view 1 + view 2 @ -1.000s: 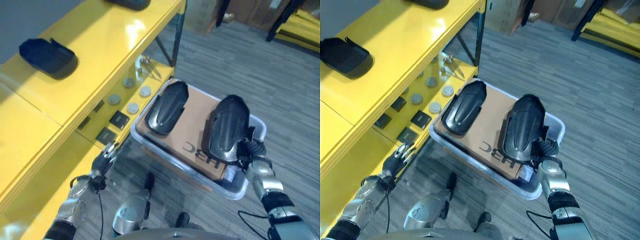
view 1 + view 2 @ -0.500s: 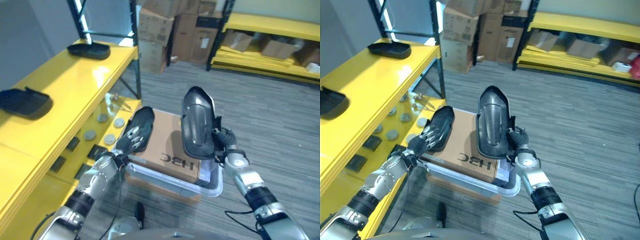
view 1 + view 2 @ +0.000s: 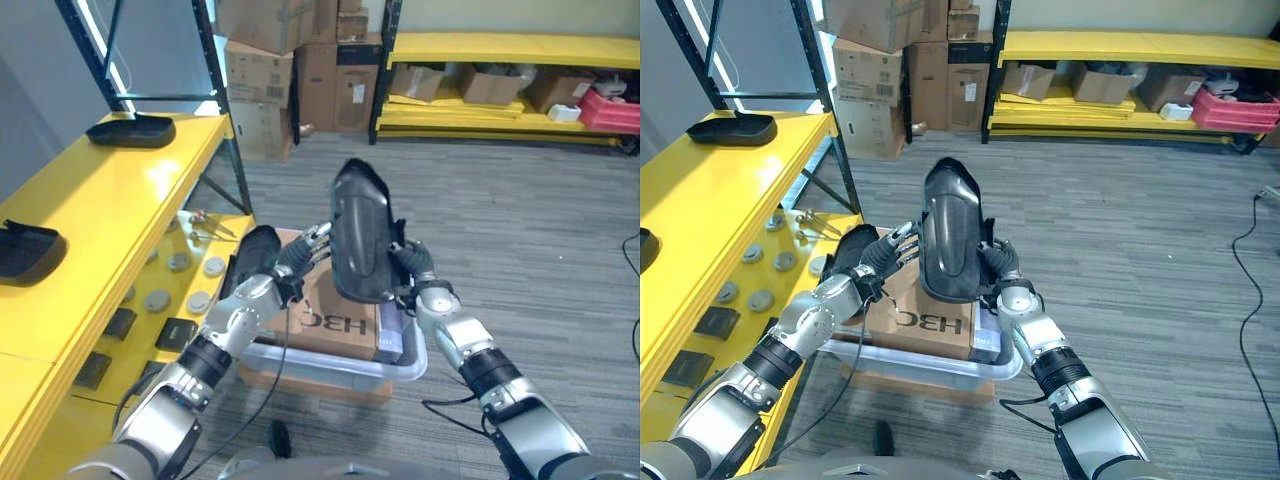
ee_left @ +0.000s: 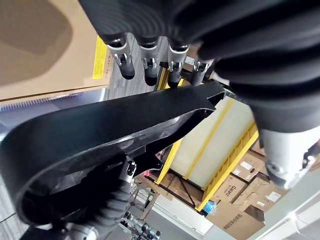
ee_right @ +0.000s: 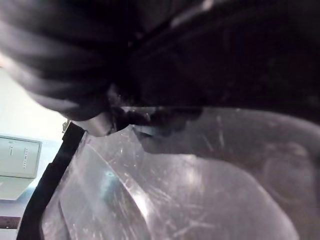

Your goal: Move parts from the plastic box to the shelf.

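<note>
the clear plastic box point(image 3: 330, 362) sat on a cardboard box just beside the yellow shelf point(image 3: 90, 210), with a cardboard carton point(image 3: 345, 322) inside it. above the box, the right robot hand point(image 3: 1000, 268) gripped a black moulded part point(image 3: 947, 243) from its right edge, fingers curled round it, and held it upright, clear of the carton. the left robot hand point(image 3: 888, 254) reached in from the shelf side with its fingers point(image 4: 123, 59) straight and spread, tips close against the raised part's left edge. a second black part point(image 3: 252, 256) lay on the carton behind the left arm. on the shelf's top level rested two black trays, one near point(image 3: 28, 250) and one at the far end point(image 3: 130, 130). round discs point(image 3: 180, 262) lay on the lower level. farther off, cardboard boxes point(image 3: 290, 50) stood against racking.
</note>
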`<state>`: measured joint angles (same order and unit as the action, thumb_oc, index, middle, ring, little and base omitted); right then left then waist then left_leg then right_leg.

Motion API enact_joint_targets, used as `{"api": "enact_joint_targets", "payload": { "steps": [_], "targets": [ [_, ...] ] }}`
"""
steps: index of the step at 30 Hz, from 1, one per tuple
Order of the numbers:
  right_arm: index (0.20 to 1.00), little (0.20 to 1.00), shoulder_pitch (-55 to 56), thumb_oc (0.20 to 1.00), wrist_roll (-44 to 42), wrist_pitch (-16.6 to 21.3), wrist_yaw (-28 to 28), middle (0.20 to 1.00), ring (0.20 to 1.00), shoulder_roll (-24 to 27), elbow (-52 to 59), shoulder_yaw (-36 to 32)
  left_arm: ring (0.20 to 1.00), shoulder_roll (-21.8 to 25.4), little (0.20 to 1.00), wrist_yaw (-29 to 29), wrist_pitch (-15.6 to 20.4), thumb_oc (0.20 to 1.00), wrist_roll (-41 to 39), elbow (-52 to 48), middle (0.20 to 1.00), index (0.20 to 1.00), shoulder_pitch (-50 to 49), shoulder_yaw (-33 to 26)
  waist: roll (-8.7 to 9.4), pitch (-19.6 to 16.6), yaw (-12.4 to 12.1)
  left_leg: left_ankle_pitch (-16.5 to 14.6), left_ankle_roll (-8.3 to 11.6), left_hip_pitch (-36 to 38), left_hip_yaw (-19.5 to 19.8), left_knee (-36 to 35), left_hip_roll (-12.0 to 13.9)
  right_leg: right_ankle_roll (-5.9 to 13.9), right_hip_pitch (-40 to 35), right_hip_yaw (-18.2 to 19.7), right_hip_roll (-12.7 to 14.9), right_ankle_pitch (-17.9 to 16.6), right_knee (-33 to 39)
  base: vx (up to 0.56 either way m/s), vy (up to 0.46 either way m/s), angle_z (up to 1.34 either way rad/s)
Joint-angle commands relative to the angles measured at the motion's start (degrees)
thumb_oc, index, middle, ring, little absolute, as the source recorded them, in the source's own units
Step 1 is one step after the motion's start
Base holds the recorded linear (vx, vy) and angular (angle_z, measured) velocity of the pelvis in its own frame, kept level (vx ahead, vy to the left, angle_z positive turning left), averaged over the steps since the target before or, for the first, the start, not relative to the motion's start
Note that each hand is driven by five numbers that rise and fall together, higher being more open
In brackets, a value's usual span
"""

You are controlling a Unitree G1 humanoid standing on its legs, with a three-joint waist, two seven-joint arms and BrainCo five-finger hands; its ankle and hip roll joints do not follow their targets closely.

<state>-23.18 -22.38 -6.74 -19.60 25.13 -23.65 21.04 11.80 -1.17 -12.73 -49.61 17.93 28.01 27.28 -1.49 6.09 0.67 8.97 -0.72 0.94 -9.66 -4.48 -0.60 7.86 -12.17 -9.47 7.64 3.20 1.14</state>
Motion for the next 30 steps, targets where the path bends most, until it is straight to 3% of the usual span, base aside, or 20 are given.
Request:
{"api": "enact_joint_targets", "payload": {
  "steps": [1, 8, 12, 23, 30],
  "targets": [
    [0.200, 0.200, -7.9, 0.200, -0.5, 2.2, 2.2, 0.200, 0.200, -1.9, -0.8, 1.7, 1.000, -2.4, 1.000, 0.7, 1.6, 1.000, -2.5, 3.1, 1.000, 1.000, 5.8, 2.4, 1.62, -2.4, -2.0, -13.5, 2.54, 5.1, -0.2, 6.9, 2.3, 2.60, 7.7, 0.1, 1.3, -7.4, 2.7, 0.01, 0.013, -0.05],
    [0.200, 0.200, -8.8, 0.200, -0.2, 2.0, 2.9, 0.200, 0.200, -3.8, -1.8, 3.4, 1.000, -2.9, 1.000, -0.1, 0.1, 1.000, 1.2, 1.4, 1.000, 1.000, 7.7, 4.9, 1.34, -2.5, -1.9, -13.5, 2.66, 5.3, 0.3, 6.5, 2.0, 2.82, 7.6, -0.3, 1.4, -7.5, 2.9, 0.00, 0.004, -0.01],
    [0.200, 0.200, -9.6, 0.200, -1.9, 0.2, 1.8, 0.200, 0.200, -4.9, -3.3, 4.5, 1.000, -2.9, 1.000, -3.5, -1.8, 1.000, 2.9, 2.5, 1.000, 1.000, 8.2, 5.2, 1.31, -2.6, -2.3, -13.3, 2.67, 5.5, 0.9, 6.1, 1.9, 2.89, 7.4, -0.7, 1.4, -7.5, 3.0, 0.00, 0.000, 0.00],
    [0.200, 0.200, -11.6, 0.200, -1.8, 1.0, 1.6, 0.200, 0.200, -8.3, -6.4, 7.9, 1.000, -3.9, 1.000, -4.8, -2.9, 1.000, 6.5, 4.4, 1.000, 1.000, 9.3, 7.3, 1.21, -2.3, -3.7, -13.0, 2.79, 5.6, 2.2, 5.5, 1.6, 2.93, 6.9, -1.5, 1.4, -7.7, 3.3, 0.00, -0.001, 0.00],
    [0.200, 0.200, -10.5, 0.200, -0.4, 2.4, 1.7, 0.200, 0.200, -8.1, -5.4, 9.2, 1.000, -2.9, 1.000, -8.0, -0.7, 1.000, 13.0, 5.3, 1.000, 1.000, 8.5, 7.4, 1.39, -2.1, -3.9, -13.0, 2.83, 5.5, 2.6, 5.6, 1.6, 2.98, 6.9, -1.6, 1.4, -7.7, 3.4, 0.00, 0.000, 0.00]
  ]
}}
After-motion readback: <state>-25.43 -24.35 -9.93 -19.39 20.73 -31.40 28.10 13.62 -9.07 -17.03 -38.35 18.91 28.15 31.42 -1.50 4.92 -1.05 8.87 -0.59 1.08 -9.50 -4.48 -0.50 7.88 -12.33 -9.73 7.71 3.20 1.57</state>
